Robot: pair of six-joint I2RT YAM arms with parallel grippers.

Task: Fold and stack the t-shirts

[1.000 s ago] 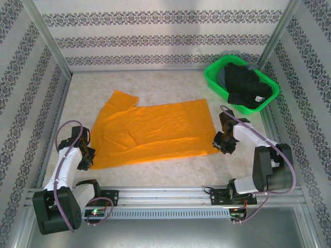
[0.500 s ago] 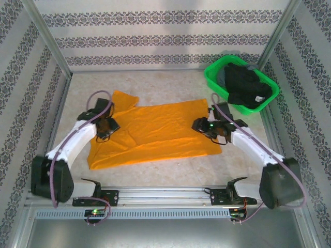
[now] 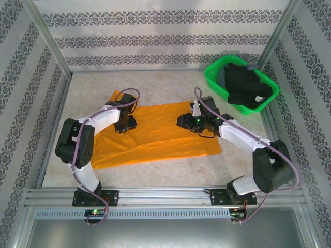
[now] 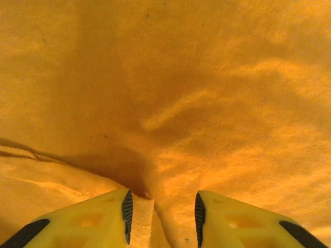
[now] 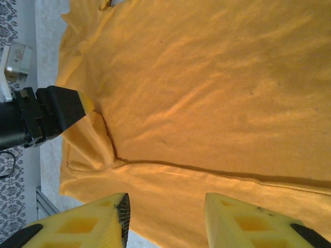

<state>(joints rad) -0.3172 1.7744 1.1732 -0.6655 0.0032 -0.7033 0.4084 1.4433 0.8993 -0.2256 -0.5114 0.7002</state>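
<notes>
The orange t-shirt (image 3: 155,135) lies spread across the middle of the table, with a long fold line running along it (image 5: 222,173). My left gripper (image 3: 126,125) is down on the shirt's left part. The edge of a flat fold of orange cloth (image 4: 155,206) lies below the open gap between its fingers. In the right wrist view a flap of cloth (image 5: 90,137) rises up to that gripper. My right gripper (image 3: 182,121) hovers over the shirt's right part with its jaws apart and nothing between them (image 5: 165,202). The black t-shirts (image 3: 246,85) sit piled in the basket.
The green plastic basket (image 3: 221,94) stands at the back right corner, close behind my right arm. Patterned walls and metal posts close in the table on three sides. A metal rail (image 3: 165,194) runs along the near edge.
Both arms have swung from the shirt's near corners inward over the cloth. The right gripper's jaws have opened.
</notes>
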